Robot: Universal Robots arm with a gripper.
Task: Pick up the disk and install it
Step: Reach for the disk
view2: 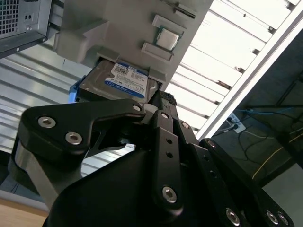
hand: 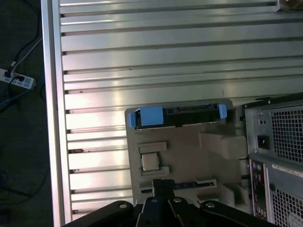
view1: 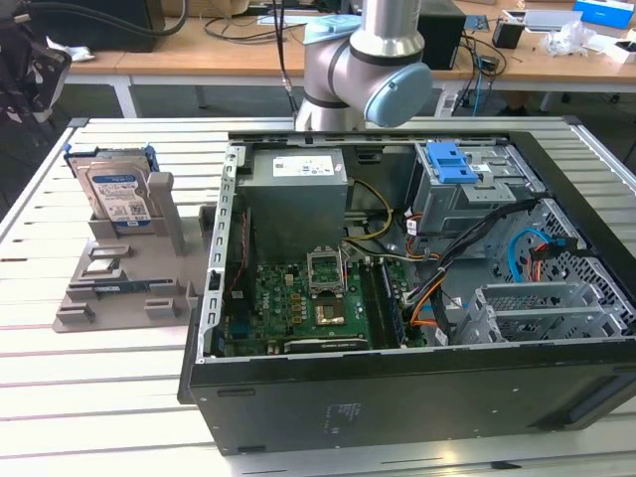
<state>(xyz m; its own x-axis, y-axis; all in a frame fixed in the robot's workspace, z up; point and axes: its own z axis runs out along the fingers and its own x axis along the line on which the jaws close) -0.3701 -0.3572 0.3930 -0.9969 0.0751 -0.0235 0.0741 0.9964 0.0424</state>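
Disk (hand: 180,116) upright in grey holder (hand: 189,156), ahead of pincer (hand: 162,183), apart; pincer tips together.

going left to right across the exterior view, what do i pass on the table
disk, upright in its grey stand → grey power box inside the open computer case → blue-topped drive cage

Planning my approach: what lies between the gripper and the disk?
In the first wrist view, the grey holder and its chip separate gripper from disk.
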